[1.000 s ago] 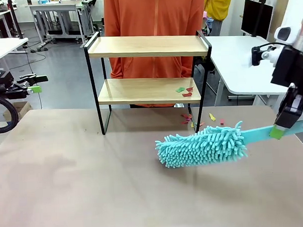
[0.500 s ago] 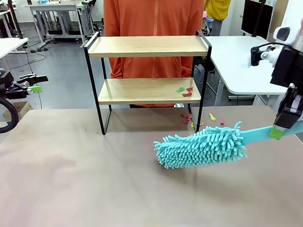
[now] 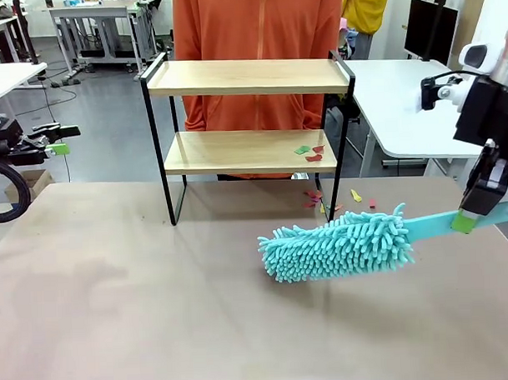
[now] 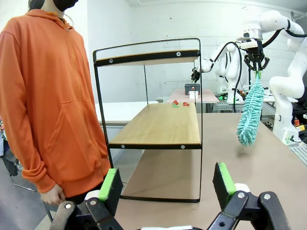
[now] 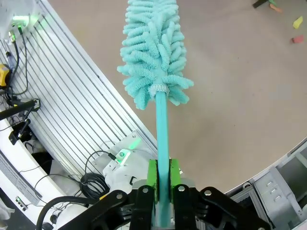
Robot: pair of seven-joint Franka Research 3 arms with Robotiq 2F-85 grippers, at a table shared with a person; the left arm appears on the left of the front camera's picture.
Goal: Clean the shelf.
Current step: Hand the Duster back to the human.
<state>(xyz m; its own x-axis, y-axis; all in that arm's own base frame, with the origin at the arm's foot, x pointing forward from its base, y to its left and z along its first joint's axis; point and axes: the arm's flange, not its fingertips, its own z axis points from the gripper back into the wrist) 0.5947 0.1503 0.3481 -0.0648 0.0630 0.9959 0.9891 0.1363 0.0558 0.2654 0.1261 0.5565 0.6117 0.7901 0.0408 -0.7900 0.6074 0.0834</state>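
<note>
Shelf [image 3: 249, 115], a two-tier rack of light wooden boards in a thin black frame, is seen standing on the far part of the bench [image 3: 158, 310], directly in front of a person in an orange hoodie [image 3: 257, 40]. Some small red and green paper scraps [image 3: 309, 152] are seen on the lower board, near its right end. More coloured scraps [image 3: 334, 201] are scattered on the bench just beside the right legs of the shelf.

A teal chenille duster [image 3: 338, 244] is held in front of the shelf and to its right, with the fluffy head pointed toward the middle of the bench. Its flat teal handle [image 5: 162, 158] is clamped between the green pads of the right tool [image 5: 163, 177], which is fully closed on it. The head is held clear of the bench.

The left tool [image 4: 166, 184] is kept well to the left of the shelf, off the bench edge, with its jaws spread wide and nothing between them.
</note>
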